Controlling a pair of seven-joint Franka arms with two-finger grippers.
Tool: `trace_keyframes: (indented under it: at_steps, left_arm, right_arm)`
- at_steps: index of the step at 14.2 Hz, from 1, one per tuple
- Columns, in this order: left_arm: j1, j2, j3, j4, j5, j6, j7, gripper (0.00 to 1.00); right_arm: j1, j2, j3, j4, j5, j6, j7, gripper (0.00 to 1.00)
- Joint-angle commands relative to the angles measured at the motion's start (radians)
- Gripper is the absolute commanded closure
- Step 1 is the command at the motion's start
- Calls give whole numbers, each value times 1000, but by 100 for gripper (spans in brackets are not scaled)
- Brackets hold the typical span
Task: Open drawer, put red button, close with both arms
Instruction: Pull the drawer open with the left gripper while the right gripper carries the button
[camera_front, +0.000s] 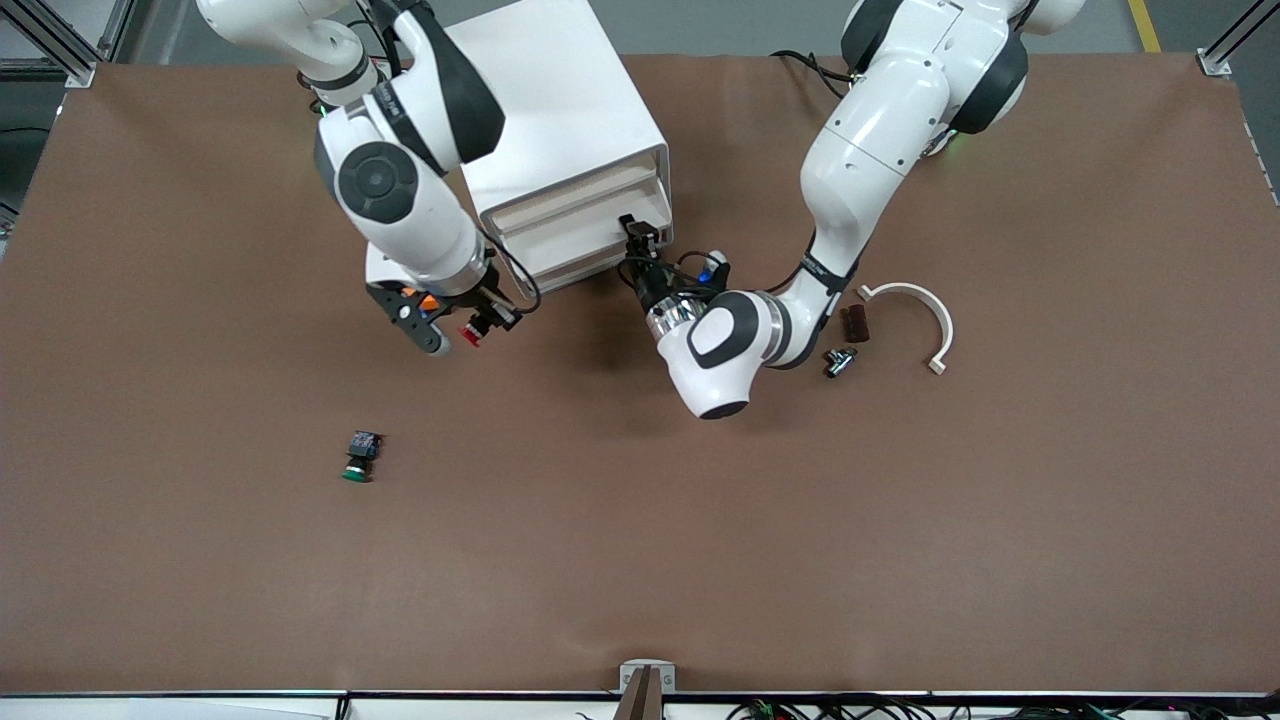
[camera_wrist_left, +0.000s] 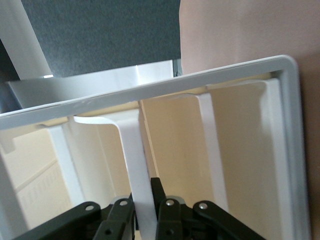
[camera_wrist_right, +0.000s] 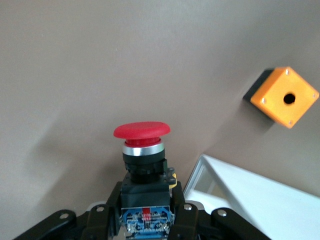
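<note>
At the front of the white drawer cabinet (camera_front: 570, 150), the left gripper (camera_front: 640, 243) is clamped on a drawer handle (camera_wrist_left: 136, 170), fingers (camera_wrist_left: 167, 220) pinched tight either side of the thin white strip. Right gripper (camera_front: 480, 322) hangs over the brown table (camera_front: 640, 540) just beside the cabinet, toward the right arm's end, holding the red button (camera_wrist_right: 142, 150) by its black-and-blue body, cap pointing away from the fingers. Orange box (camera_wrist_right: 283, 96) visible on the table in right wrist view. Green-capped button (camera_front: 360, 456) lies well nearer the front camera. White curved bracket (camera_front: 920, 320), brown block (camera_front: 855, 323) and small metal fitting (camera_front: 838, 361) sit toward the left arm's end.
</note>
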Motion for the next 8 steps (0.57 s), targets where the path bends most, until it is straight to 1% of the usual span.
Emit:
trace_keyframes:
  at_steps: [1, 3, 8]
  left_arm:
    - [42, 10, -4, 14, -65, 32, 18, 97]
    - [60, 10, -4, 16, -67, 34, 18, 96]
    - [108, 14, -4, 16, -74, 60, 21, 92]
  right_arm:
    - [62, -32, -11, -23, 20, 8, 94, 100]
    - [100, -31, -11, -27, 20, 23, 149, 100]
    - [205, -25, -11, -56, 20, 126, 304, 100]
